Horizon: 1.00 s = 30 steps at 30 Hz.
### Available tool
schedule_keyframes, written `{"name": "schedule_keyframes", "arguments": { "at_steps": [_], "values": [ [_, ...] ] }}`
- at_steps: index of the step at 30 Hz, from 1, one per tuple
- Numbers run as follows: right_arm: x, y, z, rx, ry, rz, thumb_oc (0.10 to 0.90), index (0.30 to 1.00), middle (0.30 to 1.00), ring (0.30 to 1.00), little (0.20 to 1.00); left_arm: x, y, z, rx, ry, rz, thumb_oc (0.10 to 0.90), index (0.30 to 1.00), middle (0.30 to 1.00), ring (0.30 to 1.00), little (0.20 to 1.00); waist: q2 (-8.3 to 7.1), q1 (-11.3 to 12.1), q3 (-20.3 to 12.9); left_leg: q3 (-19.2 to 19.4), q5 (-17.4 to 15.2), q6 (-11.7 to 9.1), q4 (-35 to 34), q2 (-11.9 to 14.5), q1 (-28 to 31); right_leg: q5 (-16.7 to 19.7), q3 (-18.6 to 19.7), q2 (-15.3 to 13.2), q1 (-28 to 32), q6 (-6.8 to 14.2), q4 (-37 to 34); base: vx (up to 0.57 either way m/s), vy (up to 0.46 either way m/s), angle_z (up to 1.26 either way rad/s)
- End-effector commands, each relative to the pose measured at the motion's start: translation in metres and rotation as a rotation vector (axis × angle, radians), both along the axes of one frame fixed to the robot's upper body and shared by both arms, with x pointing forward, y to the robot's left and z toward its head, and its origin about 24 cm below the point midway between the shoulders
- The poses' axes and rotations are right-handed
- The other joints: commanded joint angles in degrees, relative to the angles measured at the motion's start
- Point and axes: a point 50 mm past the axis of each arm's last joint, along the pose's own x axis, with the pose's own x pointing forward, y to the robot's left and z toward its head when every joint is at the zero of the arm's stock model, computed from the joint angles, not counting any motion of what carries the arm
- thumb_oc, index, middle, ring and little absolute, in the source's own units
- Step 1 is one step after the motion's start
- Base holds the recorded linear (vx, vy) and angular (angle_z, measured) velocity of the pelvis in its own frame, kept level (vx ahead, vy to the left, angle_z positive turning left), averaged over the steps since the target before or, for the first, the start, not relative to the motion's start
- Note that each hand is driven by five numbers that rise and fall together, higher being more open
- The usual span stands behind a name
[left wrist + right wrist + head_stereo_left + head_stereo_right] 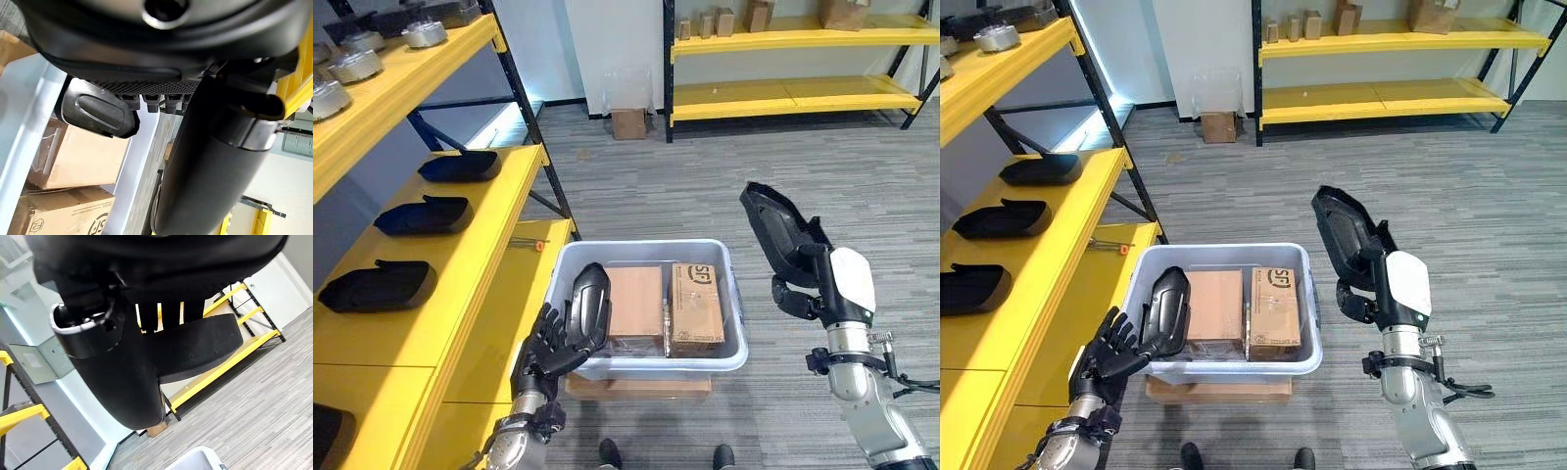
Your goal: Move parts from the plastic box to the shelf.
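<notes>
Of two dark hands, only the right carries a black moulded part. Left hand point(544, 351), low at the near left corner of the plastic box point(736, 323), has its fingers spread open beside a black part point(588, 304) that lies inside the box along its left wall; the left wrist view shows the same part point(98, 110) past the fingers, within the box's pale rim. Right hand point(803, 284), raised to the right of the box and well clear of it, grips a second black part point(773, 223) that tilts up and away over the grey floor point(705, 176); in the right wrist view that part point(205, 342) lies across the fingers.

Inside the box, two cardboard cartons lie side by side: a plain carton point(634, 299) in the middle and a printed carton point(695, 304) to its right. The box rests on a flat cardboard piece point(636, 385).

At the left, the yellow shelf point(484, 255) bears four more black parts in a row along its middle level. Round metal parts point(357, 64) sit on the level above. A second yellow shelf point(793, 93) stands at the far wall
</notes>
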Motion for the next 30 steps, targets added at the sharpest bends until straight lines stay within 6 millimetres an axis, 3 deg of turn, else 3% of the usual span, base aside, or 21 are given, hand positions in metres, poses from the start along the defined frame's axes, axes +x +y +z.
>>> {"name": "schedule_keyframes", "arguments": {
  "at_steps": [1,2,3,7,8,10,15,17,19,22,30],
  "values": [
    [0.015,0.02,0.084,-0.027,-0.421,0.157,0.4,0.3,0.3,0.3,0.3,0.019,0.012,0.034,0.027,-0.199,0.024,0.9,1.0,1.0,1.0,1.0,-1.66,1.6,-0.5,-4.6,5.5,-3.3,1.7,4.6,-3.5,-12.8,1.4,4.8,0.8,-3.2,7.6,-0.14,-0.17,0.25],
    [0.016,0.02,0.084,-0.028,-0.423,0.157,0.4,0.3,0.3,0.3,0.3,0.019,0.012,0.034,0.027,-0.2,0.024,0.9,1.0,1.0,1.0,1.0,-1.58,1.5,-0.5,-4.8,5.7,-3.3,1.7,4.7,-3.6,-12.8,1.3,4.9,0.8,-3.3,7.6,-0.16,-0.143,0.36],
    [0.019,0.024,0.091,-0.036,-0.453,0.173,0.4,0.3,0.3,0.3,0.3,0.02,0.011,0.035,0.022,-0.209,0.029,0.9,1.0,1.0,1.0,1.0,-0.8,2.2,0.8,-6.1,8.9,-4.5,0.5,4.7,-5.2,-12.3,0.1,5.5,0.4,-3.6,6.7,-0.17,-0.131,0.6],
    [0.023,0.025,0.098,-0.054,-0.485,0.176,0.4,0.3,0.3,0.3,0.3,0.023,0.01,0.038,0.017,-0.23,0.026,0.9,1.0,1.0,1.0,1.0,0.01,2.3,2.1,-4.3,9.8,-4.3,0.1,3.7,-7.6,-12.1,-3.1,4.8,-1.2,-3.9,7.0,-0.14,-0.092,0.65],
    [0.022,0.025,0.101,-0.061,-0.503,0.168,0.4,0.3,0.3,0.3,0.3,0.026,0.01,0.04,0.022,-0.237,0.023,0.9,1.0,1.0,1.0,1.0,-0.06,1.9,2.5,0.0,9.6,-4.3,0.5,4.2,-7.3,-12.1,-5.1,4.0,-1.4,-4.0,7.3,-0.11,-0.077,0.95],
    [0.021,0.023,0.099,-0.072,-0.5,0.15,0.4,0.3,0.3,0.3,0.3,0.028,0.008,0.042,0.019,-0.247,0.0,0.9,1.0,1.0,1.0,1.0,-0.4,1.0,2.5,2.6,7.2,-5.4,3.4,5.2,-5.8,-13.1,-7.8,2.2,-2.0,-3.8,8.4,-0.1,-0.089,1.09],
    [0.015,0.021,0.093,-0.043,-0.488,0.134,0.4,0.3,0.3,0.3,0.3,0.033,0.001,0.045,0.003,-0.269,-0.026,0.9,1.0,1.0,1.0,1.0,-0.22,-0.5,2.2,2.7,2.7,-5.7,9.7,8.5,-1.0,-13.7,-11.9,-0.5,-3.3,-4.2,11.5,-0.07,0.034,0.81],
    [0.014,0.017,0.089,-0.023,-0.478,0.116,0.4,0.3,0.3,0.3,0.3,0.034,-0.003,0.046,-0.009,-0.278,-0.044,0.9,1.0,1.0,1.0,1.0,0.33,-1.3,1.5,2.7,1.1,-5.8,8.6,9.0,2.0,-13.7,-14.1,-2.2,-3.8,-3.5,13.1,-0.03,0.156,0.7],
    [0.013,0.015,0.088,-0.023,-0.474,0.107,0.4,0.3,0.3,0.3,0.3,0.035,-0.005,0.046,-0.013,-0.274,-0.057,0.9,1.0,1.0,1.0,1.0,0.67,-1.7,0.9,3.8,1.4,-6.0,6.8,9.0,2.8,-13.5,-15.2,-2.8,-3.5,-3.1,13.0,0.02,0.107,0.43],
    [0.011,0.011,0.085,-0.02,-0.451,0.087,0.4,0.3,0.3,0.3,0.3,0.033,-0.007,0.044,-0.019,-0.266,-0.069,0.9,1.0,1.0,1.0,1.0,1.32,-2.0,-0.6,5.5,-1.4,-5.4,3.6,7.3,3.9,-12.1,-16.3,-3.7,-2.9,-2.1,12.3,0.1,0.227,0.79],
    [0.008,0.009,0.08,-0.008,-0.42,0.074,0.4,0.3,0.3,0.3,0.3,0.033,0.0,0.049,0.035,-0.279,-0.068,0.9,1.0,1.0,1.0,1.0,-1.26,-0.6,-2.4,6.6,-4.8,-3.4,0.6,2.6,5.9,-6.8,-17.4,-7.9,-0.5,1.6,9.2,0.06,0.174,0.16]
  ]
}}
